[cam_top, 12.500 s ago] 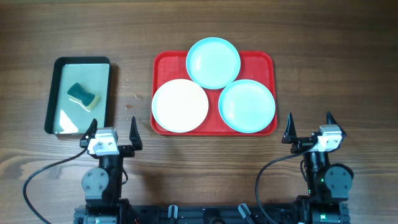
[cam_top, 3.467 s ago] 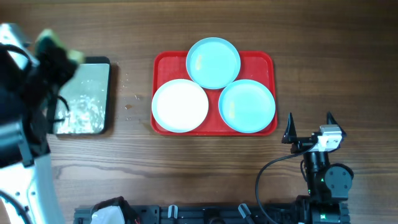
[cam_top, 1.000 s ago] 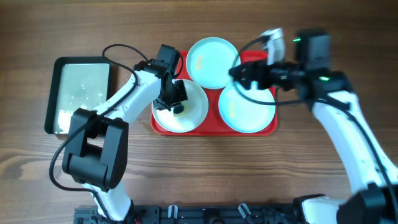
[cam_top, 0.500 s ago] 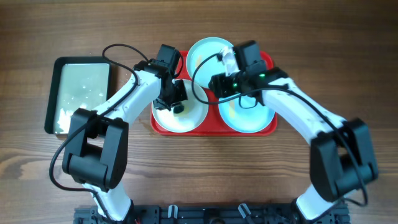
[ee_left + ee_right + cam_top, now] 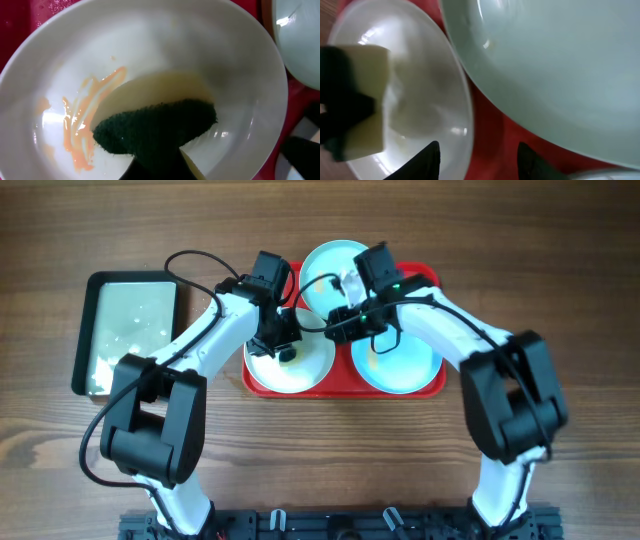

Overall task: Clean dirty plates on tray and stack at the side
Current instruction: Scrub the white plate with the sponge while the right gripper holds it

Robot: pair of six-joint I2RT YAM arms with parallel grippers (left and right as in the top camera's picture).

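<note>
The red tray [image 5: 432, 275] holds three plates: a white one [image 5: 300, 375] at front left, a turquoise one [image 5: 320, 272] behind, and another turquoise one [image 5: 405, 365] at front right. My left gripper [image 5: 285, 345] is shut on a green-and-yellow sponge [image 5: 155, 125] pressed into the white plate [image 5: 150, 45], beside an orange smear [image 5: 80, 130]. My right gripper [image 5: 480, 160] is open and straddles the white plate's right rim [image 5: 469, 125], with one finger over the plate and one over the tray floor [image 5: 492, 135]. The back turquoise plate [image 5: 560, 65] lies just beyond it.
A black-rimmed tray [image 5: 82, 330] with a pale, wet inside sits at the left of the wooden table. The left arm reaches over the red tray's left half, the right arm over its right half. Bare wood lies in front of and to the right of the red tray.
My right arm has swung left across the tray to the white plate's rim, and its jaws have narrowed. The left gripper has carried the sponge from the black-rimmed tray into the white plate.
</note>
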